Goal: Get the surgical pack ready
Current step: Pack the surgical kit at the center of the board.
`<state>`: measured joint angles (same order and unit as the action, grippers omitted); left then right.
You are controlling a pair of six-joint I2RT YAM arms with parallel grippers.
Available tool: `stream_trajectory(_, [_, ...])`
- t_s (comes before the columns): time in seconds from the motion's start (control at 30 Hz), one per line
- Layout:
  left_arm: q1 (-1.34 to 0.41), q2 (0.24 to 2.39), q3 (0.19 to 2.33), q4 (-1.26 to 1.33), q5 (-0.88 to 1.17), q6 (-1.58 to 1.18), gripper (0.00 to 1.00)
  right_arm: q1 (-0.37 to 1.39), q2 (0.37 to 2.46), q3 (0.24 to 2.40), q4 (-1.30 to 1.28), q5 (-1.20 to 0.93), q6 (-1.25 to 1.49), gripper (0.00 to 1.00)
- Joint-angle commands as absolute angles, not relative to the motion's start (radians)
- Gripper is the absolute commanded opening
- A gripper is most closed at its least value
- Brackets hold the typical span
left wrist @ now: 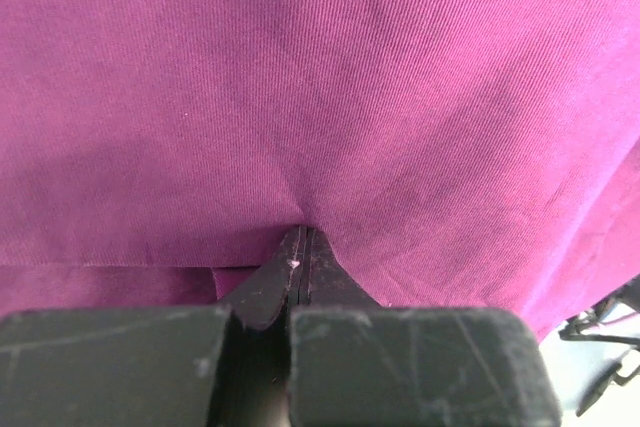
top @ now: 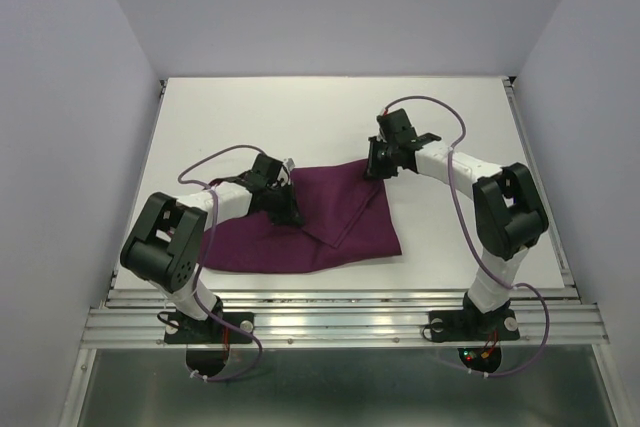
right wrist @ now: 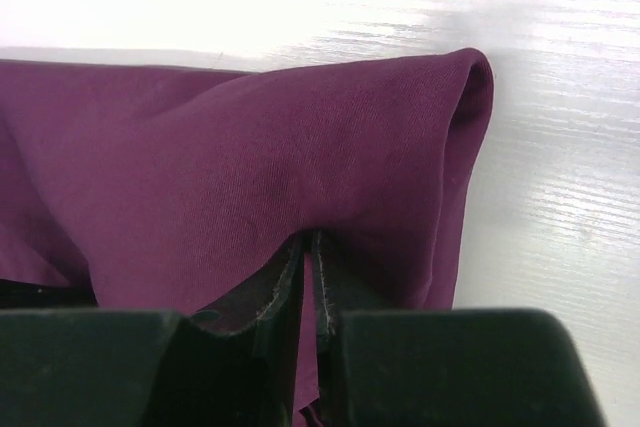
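Observation:
Of the surgical pack, a dark-purple cloth (top: 330, 232) lies partly folded on the white table (top: 300, 117), with a diagonal fold across its middle. My left gripper (top: 287, 209) is down on the cloth's left part, its jaws shut on a pinch of the fabric (left wrist: 320, 97), as the left wrist view shows at the gripper (left wrist: 303, 239). My right gripper (top: 377, 165) holds the cloth's far right corner. In the right wrist view that gripper (right wrist: 312, 247) is shut on a doubled fold of the cloth (right wrist: 250, 167), a strip of fabric showing between the jaws.
Grey walls (top: 60, 147) close in the table on the left, back and right. An aluminium rail (top: 340, 322) runs along the near edge by the arm bases. Purple cables (top: 460, 207) loop off both arms.

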<state>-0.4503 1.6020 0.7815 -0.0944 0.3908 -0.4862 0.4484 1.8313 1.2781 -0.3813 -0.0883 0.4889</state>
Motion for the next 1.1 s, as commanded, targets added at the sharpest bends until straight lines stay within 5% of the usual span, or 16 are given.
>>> stream_trajectory(0.0, [-0.459,1.56,0.825,-0.19,0.305,-0.437,0.0,0.453,1.761,1.304,-0.38,-0.074,0.474,0.14])
stream_trajectory(0.7, [-0.468,1.609,1.014,-0.178,0.298,-0.466,0.0,0.443,1.861,1.344,-0.384,0.015,0.476,0.14])
stream_trajectory(1.07, [-0.521,1.6,1.017,-0.212,0.357,-0.459,0.0,0.443,1.661,1.285,-0.442,0.008,0.454,0.15])
